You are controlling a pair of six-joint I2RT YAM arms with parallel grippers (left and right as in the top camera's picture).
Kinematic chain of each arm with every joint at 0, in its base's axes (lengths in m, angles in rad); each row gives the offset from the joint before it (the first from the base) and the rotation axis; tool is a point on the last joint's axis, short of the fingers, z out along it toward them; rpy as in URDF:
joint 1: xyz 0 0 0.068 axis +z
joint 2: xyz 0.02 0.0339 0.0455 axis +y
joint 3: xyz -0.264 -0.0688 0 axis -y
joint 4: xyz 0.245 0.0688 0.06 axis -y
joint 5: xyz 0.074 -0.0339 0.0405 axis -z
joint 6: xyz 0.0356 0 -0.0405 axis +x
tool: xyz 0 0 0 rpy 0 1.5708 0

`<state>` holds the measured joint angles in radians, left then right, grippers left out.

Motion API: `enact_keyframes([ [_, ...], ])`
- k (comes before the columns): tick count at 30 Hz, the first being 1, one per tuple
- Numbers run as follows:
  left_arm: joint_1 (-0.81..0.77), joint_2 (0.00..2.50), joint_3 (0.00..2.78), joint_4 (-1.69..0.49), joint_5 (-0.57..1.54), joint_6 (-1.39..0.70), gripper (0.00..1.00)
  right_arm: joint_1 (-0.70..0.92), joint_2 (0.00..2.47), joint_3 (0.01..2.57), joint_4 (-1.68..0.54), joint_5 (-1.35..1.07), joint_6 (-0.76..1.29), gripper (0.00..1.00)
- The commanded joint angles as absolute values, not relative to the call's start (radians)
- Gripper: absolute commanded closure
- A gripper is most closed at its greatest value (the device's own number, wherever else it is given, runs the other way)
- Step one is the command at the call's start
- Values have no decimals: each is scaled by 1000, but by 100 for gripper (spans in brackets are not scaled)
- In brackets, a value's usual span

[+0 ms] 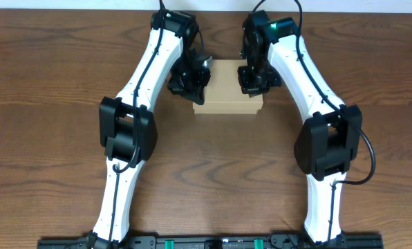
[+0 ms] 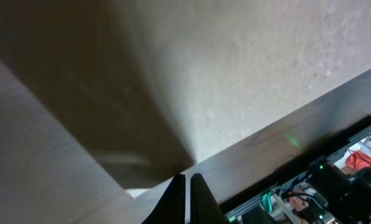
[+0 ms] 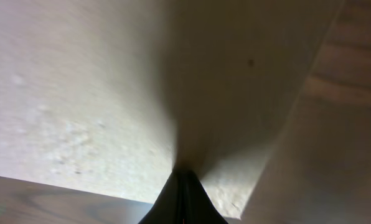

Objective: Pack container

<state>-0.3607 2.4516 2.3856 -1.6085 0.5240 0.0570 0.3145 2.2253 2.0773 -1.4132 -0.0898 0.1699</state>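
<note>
The cardboard box sits toward the far middle of the wooden table. Its flap lid lies flat and its long sides run left to right. The near edge shows a thin lip along the front, and the top is plain and unmarked.

Bare wood runs wide to the left and right of the box and across the whole stretch in front of it, down to the base rail at the near edge. The only crowded spots are the box's two short ends, where the arms come in.

The left gripper hangs over the box's left edge and the right gripper over its right edge, so they flank the lid from opposite ends. Each arm rises from the rail, bends at a dark elbow beside the open wood, reaches past the box's far side, and folds its wrist back down onto it.

In the left wrist view, the left gripper has its fingers pressed together with only a hairline seam between them. The tips sit against pale cardboard, with a dark band of table beyond. In the right wrist view, the right gripper is likewise drawn into a single point, meeting the box surface where a shadow runs up from the tips. Neither pair of fingers clamps anything.
</note>
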Motion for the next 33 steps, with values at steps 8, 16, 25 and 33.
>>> enact_keyframes([
  [8,-295,2263,2570,-1623,235,33,94,284,2045,2334,-1409,-101,150,99],
  [16,-163,2008,2675,-1606,10,22,89,118,1968,2411,-1363,-53,186,99],
  [25,23,1814,2675,-1582,-26,22,42,-60,1906,2411,-1219,-51,186,94],
  [33,46,1790,2674,-1630,-29,23,5,-77,1889,2411,-1217,-53,186,1],
])
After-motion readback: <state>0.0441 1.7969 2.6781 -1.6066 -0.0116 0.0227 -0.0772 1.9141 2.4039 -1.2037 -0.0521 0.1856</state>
